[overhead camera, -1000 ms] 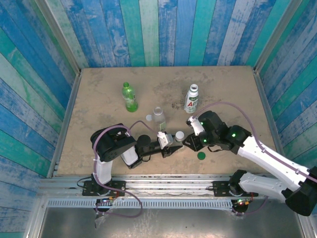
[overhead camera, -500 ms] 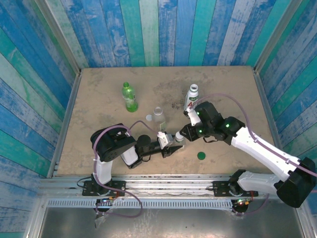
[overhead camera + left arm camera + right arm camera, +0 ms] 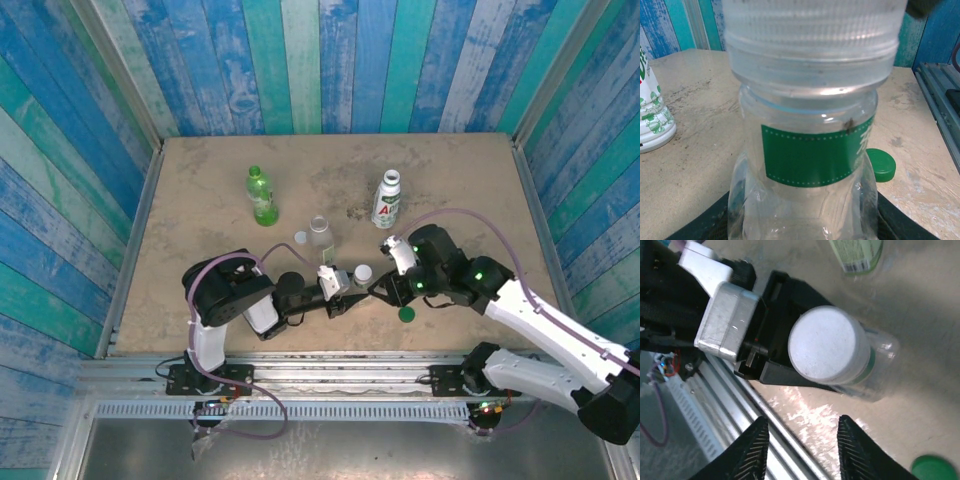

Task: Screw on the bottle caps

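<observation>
My left gripper is shut on the body of the short clear bottle, which stands upright with a white cap on its neck. From the left wrist, that bottle with its green label and ribbed cap sits between the dark fingers. My right gripper hangs open just right of the cap and a little nearer, touching nothing. Its ridged fingertips stand apart below the cap. A dark green cap lies on the table to the right.
A translucent green bottle stands at the back left and a white labelled bottle at the back right. A tall clear bottle has a loose white cap beside it. The metal rail runs along the near edge.
My right gripper has opened, come off the white cap and drawn back toward the near right. The left gripper and its bottle have stayed put.
</observation>
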Available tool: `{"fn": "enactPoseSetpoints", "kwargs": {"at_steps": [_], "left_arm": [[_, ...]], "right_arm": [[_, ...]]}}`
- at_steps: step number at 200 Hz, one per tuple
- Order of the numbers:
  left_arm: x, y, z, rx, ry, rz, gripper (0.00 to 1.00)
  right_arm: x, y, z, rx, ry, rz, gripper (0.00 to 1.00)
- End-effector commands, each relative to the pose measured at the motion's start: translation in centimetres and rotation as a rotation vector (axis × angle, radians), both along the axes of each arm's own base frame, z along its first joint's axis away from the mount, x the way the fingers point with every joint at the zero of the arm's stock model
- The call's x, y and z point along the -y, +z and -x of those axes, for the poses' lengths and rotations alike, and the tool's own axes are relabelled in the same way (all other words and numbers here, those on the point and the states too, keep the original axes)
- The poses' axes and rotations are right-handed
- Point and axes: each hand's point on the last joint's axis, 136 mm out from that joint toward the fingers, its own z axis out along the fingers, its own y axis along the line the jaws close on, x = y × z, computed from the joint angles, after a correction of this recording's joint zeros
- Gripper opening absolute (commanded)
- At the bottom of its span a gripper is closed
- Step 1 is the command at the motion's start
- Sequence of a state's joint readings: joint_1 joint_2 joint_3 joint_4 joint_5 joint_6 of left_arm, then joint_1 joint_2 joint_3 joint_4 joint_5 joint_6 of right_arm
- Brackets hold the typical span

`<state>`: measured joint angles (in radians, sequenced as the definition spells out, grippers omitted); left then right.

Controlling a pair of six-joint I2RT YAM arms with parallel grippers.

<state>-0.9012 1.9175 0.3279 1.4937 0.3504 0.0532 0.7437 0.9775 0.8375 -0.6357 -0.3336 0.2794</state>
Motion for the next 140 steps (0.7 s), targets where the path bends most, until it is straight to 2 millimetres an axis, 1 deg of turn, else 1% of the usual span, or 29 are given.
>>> {"fn": "enactPoseSetpoints", "kwargs": {"at_steps": [1, 10, 24, 39, 55, 66, 77, 96, 101, 140], "left_arm": [[-0.4, 3.0, 0.4, 0.06, -0.004, 0.047, 0.52], [-0.6, 3.4, 0.6, 0.064, -0.009, 0.046, 0.52], [-0.7, 4.2, 1.2, 0.063, -0.03, 0.047, 0.52], [-0.8, 5.5, 2.2, 0.065, -0.076, 0.07, 0.52], [-0.6, 6.6, 3.2, 0.073, -0.133, 0.077, 0.52], [-0.5, 7.0, 3.7, 0.078, -0.164, 0.066, 0.53], [-0.6, 7.4, 4.1, 0.085, -0.186, 0.055, 0.53], [-0.7, 8.2, 4.6, 0.101, -0.205, 0.056, 0.53], [-0.7, 8.2, 4.6, 0.099, -0.208, 0.049, 0.53], [-1.0, 9.6, 4.8, 0.117, -0.207, 0.081, 0.53]], "right_arm": [[0.3, 3.0, -0.6, 0.151, 0.077, 0.033, 0.55], [0.3, 3.8, -0.6, 0.214, 0.151, 0.062, 0.62], [0.3, 4.4, -0.2, 0.308, 0.293, 0.114, 0.69], [0.3, 5.0, 0.0, 0.425, 0.431, 0.152, 0.72], [-0.6, 6.7, 0.8, 0.531, 0.56, 0.11, 0.73], [-1.2, 7.7, 1.3, 0.585, 0.636, 0.077, 0.73], [-1.7, 8.3, 1.6, 0.611, 0.697, 0.064, 0.73], [-2.2, 8.4, 1.9, 0.607, 0.769, 0.06, 0.73], [-2.4, 8.4, 1.9, 0.6, 0.784, 0.056, 0.73], [-3.7, 8.5, 2.1, 0.552, 0.847, 0.018, 0.65]]}}
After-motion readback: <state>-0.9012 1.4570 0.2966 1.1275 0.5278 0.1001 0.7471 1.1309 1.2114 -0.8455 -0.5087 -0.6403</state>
